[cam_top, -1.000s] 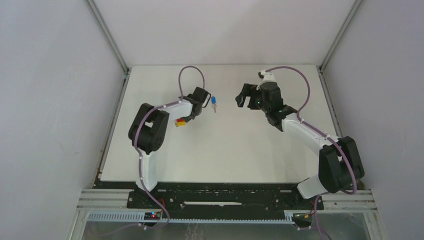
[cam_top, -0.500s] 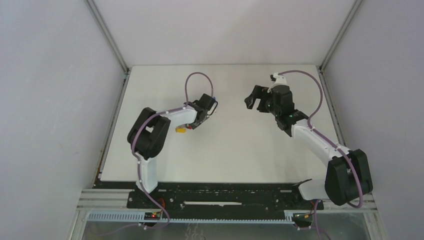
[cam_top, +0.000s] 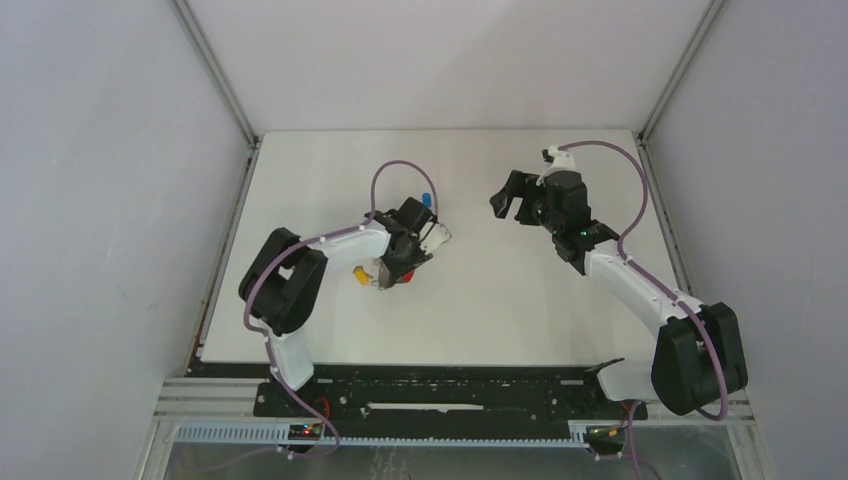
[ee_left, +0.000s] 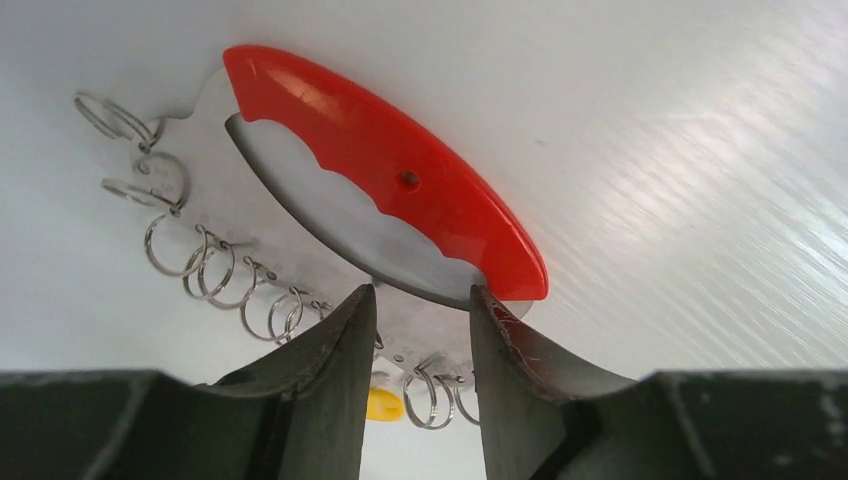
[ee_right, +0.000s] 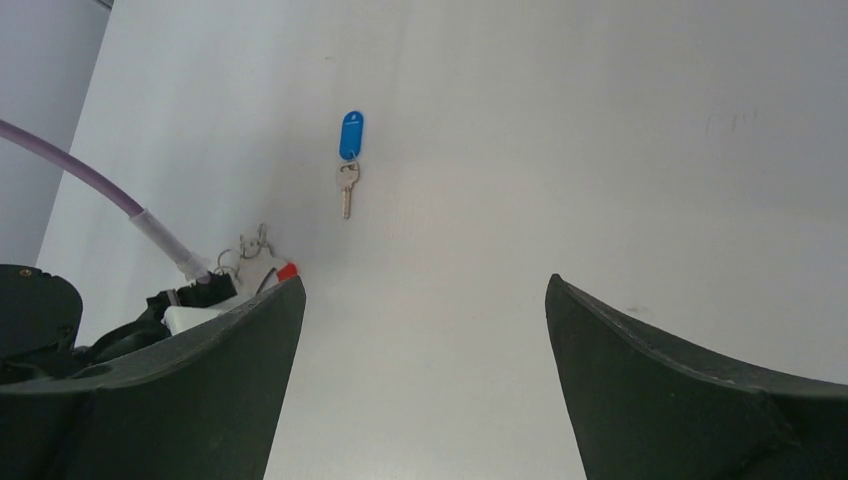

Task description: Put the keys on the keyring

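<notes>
The keyring has a red curved handle on a grey metal plate hung with several split rings. It lies under my left gripper, whose fingers stand a narrow gap apart over the plate's lower edge, clamping nothing I can see. The yellow key head shows between the fingers, beside the rings. In the top view the left gripper points down at the keyring and yellow head. The blue key lies alone on the table, also seen from above. My right gripper is wide open and empty, hovering to the right.
The white table is boxed in by grey walls at the left, back and right. A purple cable loops over the left wrist. Some of the keyring's rings show beside the left gripper in the right wrist view.
My left gripper has moved right and to the front, and the keyring with it. My right arm moved slightly right and is still moving slowly.
</notes>
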Tool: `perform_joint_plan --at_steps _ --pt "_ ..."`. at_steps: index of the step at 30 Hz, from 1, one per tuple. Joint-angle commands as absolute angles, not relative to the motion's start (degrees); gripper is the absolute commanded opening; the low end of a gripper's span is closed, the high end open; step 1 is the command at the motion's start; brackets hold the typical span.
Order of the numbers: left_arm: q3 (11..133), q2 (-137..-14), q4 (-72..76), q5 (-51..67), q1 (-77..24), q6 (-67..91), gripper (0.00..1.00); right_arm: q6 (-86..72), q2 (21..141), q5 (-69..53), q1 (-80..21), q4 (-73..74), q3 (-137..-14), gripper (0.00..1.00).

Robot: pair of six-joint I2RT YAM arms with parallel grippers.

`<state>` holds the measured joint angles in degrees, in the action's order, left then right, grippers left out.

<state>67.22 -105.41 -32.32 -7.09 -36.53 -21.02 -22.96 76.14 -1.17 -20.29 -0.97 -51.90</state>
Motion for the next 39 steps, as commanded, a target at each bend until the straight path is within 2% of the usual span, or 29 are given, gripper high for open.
perform_joint_plan --at_steps 1,5,9,12,14,20,22,27,32,39 --pt "66.9 -101.7 -37.0 0.4 -36.8 -20.4 0.45 -23.6 75.1 -1.5 -21.2 -3.0 -52.2 0.99" --pt "74.4 -95.5 -43.4 4.1 -33.2 -17.5 0.49 -22.5 78.8 -0.6 -24.7 -2.5 -55.7 0.99" --pt "80.8 -88.9 -48.4 8.7 -25.0 -15.9 0.56 -21.8 84.7 0.0 -29.7 -2.5 -60.0 0.99" --pt "78.7 -86.7 -48.5 3.3 -20.8 -17.1 0.57 -22.5 90.9 0.0 -33.5 -3.3 -63.3 0.95" --pt "76.2 -87.5 -46.9 -2.7 -18.1 -16.4 0.55 -23.5 94.7 -0.9 -36.0 -4.6 -65.3 0.87" --pt "71.3 -95.4 -40.3 -15.1 -11.9 -12.5 0.49 -25.8 105.9 -4.5 -44.1 -4.3 -74.0 0.44" --pt "70.6 -97.1 -38.7 -17.4 -11.8 -11.8 0.48 -26.4 108.6 -3.8 -45.9 -2.3 -76.5 0.36" --pt "68.8 -98.7 -35.5 -18.6 -12.3 -10.3 0.49 -30.0 113.3 -0.5 -48.1 2.7 -79.3 0.32" --pt "65.9 -100.8 -32.3 -20.2 -15.0 -12.3 0.49 -35.8 116.2 4.7 -48.3 6.0 -79.4 0.23" --pt "65.7 -101.9 -32.1 -21.4 -19.0 -13.4 0.49 -40.0 118.4 8.4 -48.4 7.8 -79.2 0.22"
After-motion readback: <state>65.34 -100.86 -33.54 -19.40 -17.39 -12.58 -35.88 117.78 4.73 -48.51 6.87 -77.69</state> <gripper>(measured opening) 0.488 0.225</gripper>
